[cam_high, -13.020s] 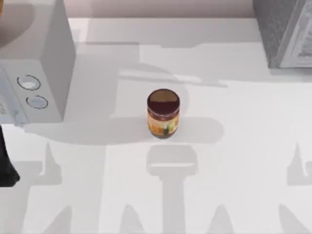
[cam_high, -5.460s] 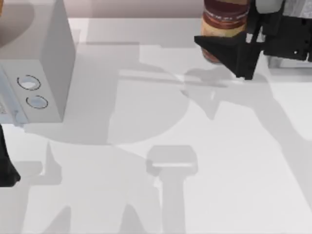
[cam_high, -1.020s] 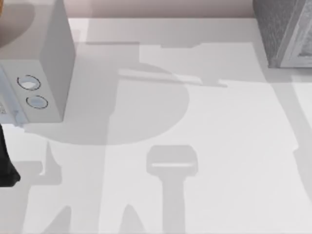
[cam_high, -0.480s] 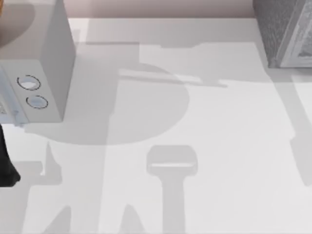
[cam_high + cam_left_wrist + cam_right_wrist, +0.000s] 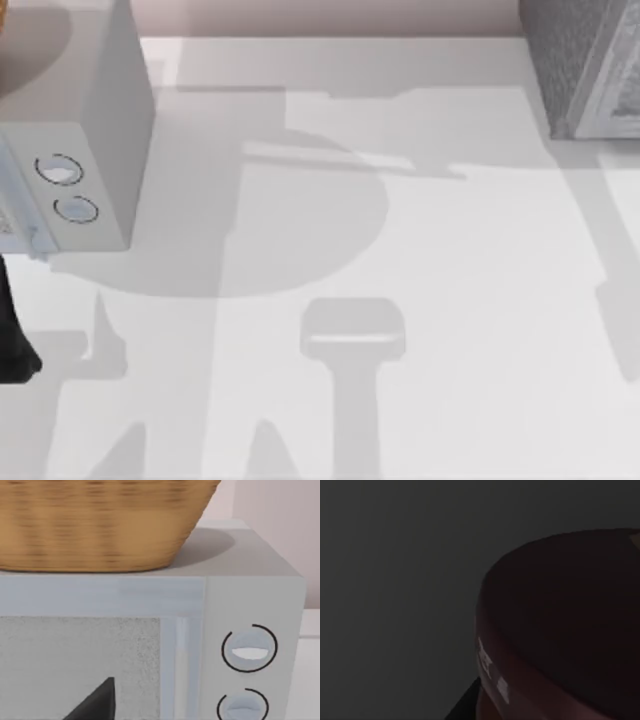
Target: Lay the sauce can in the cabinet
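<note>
The right wrist view is dark. Close to that camera sits the sauce can (image 5: 560, 630), with its dark maroon round top and a reddish side showing. The cabinet (image 5: 585, 70) is the grey speckled box at the back right of the table in the top view. My left arm (image 5: 12, 340) is parked at the table's left edge, in front of the microwave. Its gripper (image 5: 95, 705) appears as a black wedge before the microwave door in the left wrist view.
A grey microwave (image 5: 80, 150) with two round knobs (image 5: 248, 649) stands at the back left. A woven basket (image 5: 100, 525) rests on top of it. Arm shadows lie across the white table (image 5: 400, 250).
The can left the table's middle and was carried by my right gripper to the back right, then out of the top view. In the last second only a shadow at the right edge shifted.
</note>
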`<action>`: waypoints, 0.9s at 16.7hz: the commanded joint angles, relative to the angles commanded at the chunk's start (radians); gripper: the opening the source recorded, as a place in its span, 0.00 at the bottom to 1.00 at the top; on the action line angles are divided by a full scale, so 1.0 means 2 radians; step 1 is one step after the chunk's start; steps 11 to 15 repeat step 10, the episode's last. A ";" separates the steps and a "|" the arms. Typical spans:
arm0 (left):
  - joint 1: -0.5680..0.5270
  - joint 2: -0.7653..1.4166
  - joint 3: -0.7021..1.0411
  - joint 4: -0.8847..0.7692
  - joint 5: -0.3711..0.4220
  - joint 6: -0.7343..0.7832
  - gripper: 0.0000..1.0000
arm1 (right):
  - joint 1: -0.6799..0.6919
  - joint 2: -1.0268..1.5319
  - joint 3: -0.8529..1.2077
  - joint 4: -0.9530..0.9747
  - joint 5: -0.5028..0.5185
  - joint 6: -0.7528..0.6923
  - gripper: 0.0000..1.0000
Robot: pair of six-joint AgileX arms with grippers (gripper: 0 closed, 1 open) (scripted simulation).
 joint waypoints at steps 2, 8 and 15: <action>0.000 0.000 0.000 0.000 0.000 0.000 1.00 | 0.000 0.000 0.000 0.000 0.000 0.000 0.83; 0.000 0.000 0.000 0.000 0.000 0.000 1.00 | 0.000 0.000 0.000 0.000 0.000 0.000 1.00; 0.000 0.000 0.000 0.000 0.000 0.000 1.00 | 0.000 0.000 0.000 0.000 0.000 0.000 1.00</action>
